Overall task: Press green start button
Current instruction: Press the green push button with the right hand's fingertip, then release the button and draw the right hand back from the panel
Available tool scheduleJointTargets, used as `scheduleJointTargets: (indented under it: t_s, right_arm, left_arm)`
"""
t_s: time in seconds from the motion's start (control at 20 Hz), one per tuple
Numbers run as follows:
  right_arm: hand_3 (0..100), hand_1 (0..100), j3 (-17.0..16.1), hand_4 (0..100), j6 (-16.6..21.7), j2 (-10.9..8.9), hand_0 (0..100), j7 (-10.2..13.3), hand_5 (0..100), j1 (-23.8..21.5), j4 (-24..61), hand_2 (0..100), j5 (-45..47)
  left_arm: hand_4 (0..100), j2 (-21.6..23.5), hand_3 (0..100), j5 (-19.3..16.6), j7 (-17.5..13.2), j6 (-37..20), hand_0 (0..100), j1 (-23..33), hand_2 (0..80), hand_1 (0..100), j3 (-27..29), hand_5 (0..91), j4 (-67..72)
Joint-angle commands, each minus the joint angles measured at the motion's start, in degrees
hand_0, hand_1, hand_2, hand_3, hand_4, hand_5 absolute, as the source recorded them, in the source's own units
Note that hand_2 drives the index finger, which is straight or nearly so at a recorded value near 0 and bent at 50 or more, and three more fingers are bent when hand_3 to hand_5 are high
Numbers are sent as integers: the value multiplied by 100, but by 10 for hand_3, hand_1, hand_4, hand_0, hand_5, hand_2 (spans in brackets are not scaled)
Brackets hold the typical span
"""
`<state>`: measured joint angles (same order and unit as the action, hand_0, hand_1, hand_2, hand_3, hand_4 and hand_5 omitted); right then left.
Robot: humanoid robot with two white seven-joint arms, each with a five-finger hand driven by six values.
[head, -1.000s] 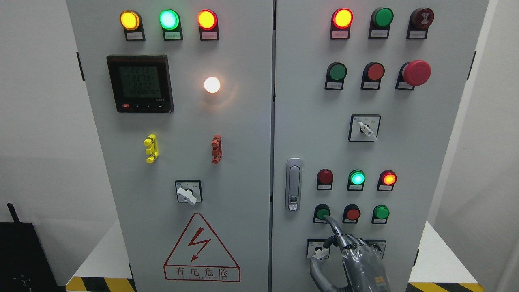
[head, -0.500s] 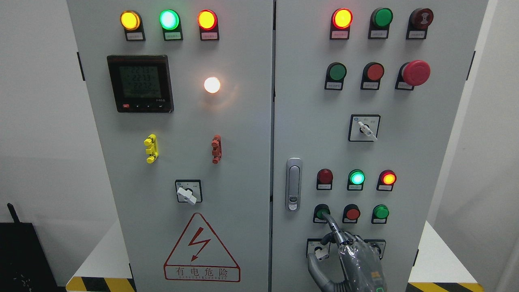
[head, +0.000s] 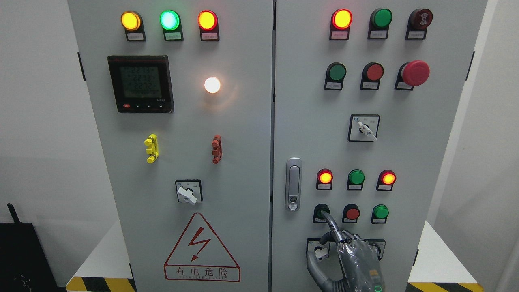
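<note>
1. Cabinet [head: 243, 121]: grey, two doors, upright and facing me. All the work is on the right door [head: 308, 121], low down, right of the door handle [head: 294, 184].
2. Right hand [head: 357, 259]: comes up from the bottom edge, right of centre. The index finger [head: 332, 225] is stretched out straight and the other fingers are curled in. It holds nothing. The left arm does not show.
3. Lamp row [head: 356, 177], just above the buttons: the left lamp [head: 325, 177] glows red-orange, the middle green lamp is dark, and the right lamp [head: 388, 178] glows red-orange.
4. Button row: green start button [head: 320, 209] at the left end, red button [head: 352, 213] in the middle, second green button [head: 380, 211] at the right end.
5. Contact: the fingertip lies on the start button's face, covering its lower right part. The finger is clear of the red button beside it.
6. Progress, my judgement: reach and aim are done, and the press looks to be under way or just made. I cannot tell how far the button is pushed in. The lit left lamp may be the panel's answer, but I can't confirm that from here.
7. Left to do: confirm the press registered, then draw the finger straight back without brushing the switch [head: 318, 251] below the hand.
</note>
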<state>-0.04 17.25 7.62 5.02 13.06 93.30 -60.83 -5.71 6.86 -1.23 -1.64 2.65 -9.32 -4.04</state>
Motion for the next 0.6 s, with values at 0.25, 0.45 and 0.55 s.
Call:
scheduleJointTargets:
  t_s: [0.25, 0.45, 0.55]
  right_arm:
    - [559, 355, -163, 557, 7, 12, 553, -1, 426, -58, 65, 0, 62]
    - [567, 363, -155, 558, 7, 12, 565, -18, 427, -128, 197, 0, 89]
    - [571, 366, -155, 558, 24, 3, 572, -18, 428, -155, 249, 0, 106]
  left_arm:
    - [0, 0, 0, 0, 0, -3, 120, -1, 0, 556, 0, 0, 0]
    - [0, 0, 0, 0, 0, -3, 120, -1, 0, 556, 0, 0, 0]
    - [0, 0, 0, 0, 0, -3, 120, -1, 0, 556, 0, 0, 0]
